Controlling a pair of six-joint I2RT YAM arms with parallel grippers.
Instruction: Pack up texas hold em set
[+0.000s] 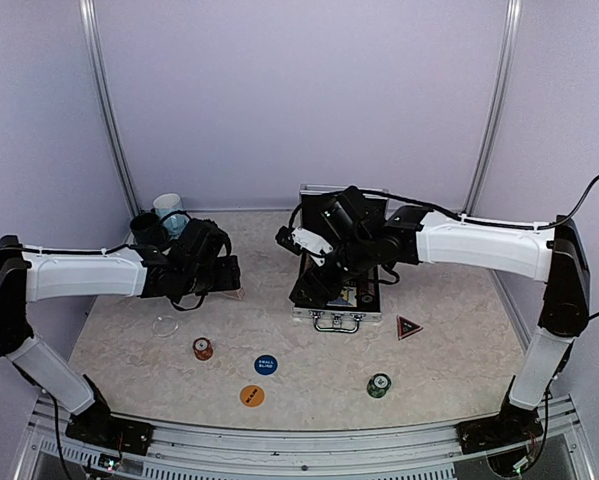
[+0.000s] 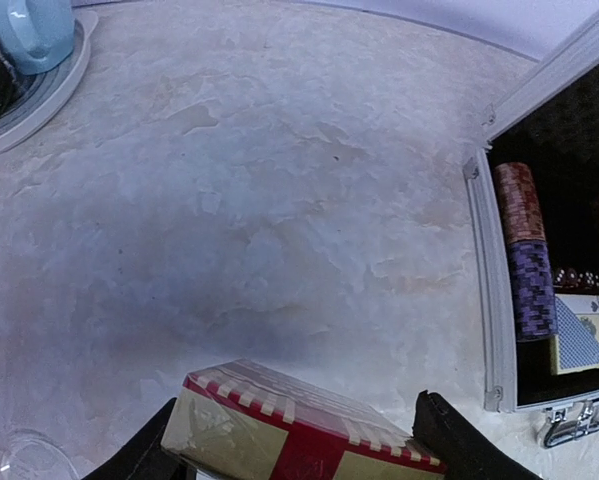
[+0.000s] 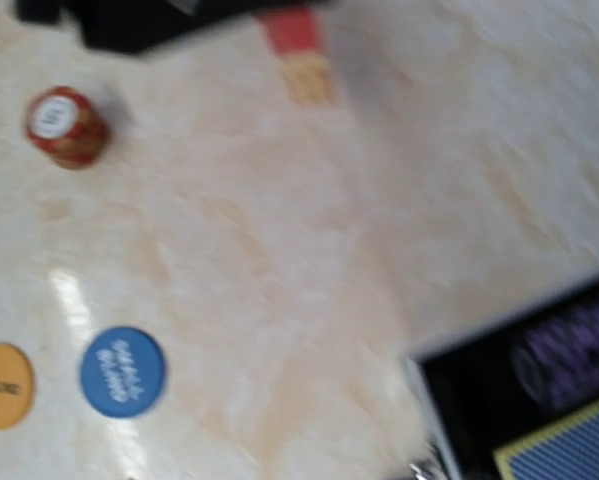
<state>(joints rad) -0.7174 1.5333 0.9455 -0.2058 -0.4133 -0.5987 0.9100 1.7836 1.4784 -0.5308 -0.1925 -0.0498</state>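
Mid-table, the open silver case [image 2: 484, 290] holds brown and purple chip stacks [image 2: 524, 250] beside a blue-backed deck [image 2: 579, 345]. Left of it, the left gripper [image 2: 299, 445] has its jaws clasped on a red-and-tan card box [image 2: 279, 420]. Over the case hangs the right gripper [image 1: 291, 240]; its jaws are part open.

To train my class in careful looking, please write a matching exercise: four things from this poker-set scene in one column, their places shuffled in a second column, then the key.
Things
1. blue round button
2. dark triangular marker
3. purple poker chip stack
4. red and cream card box

Places
A. inside the silver aluminium case
B. held in the left gripper
C. lying just right of the case
D. next to the orange round button

Pairs: 1-D, 2-C, 3-A, 4-B
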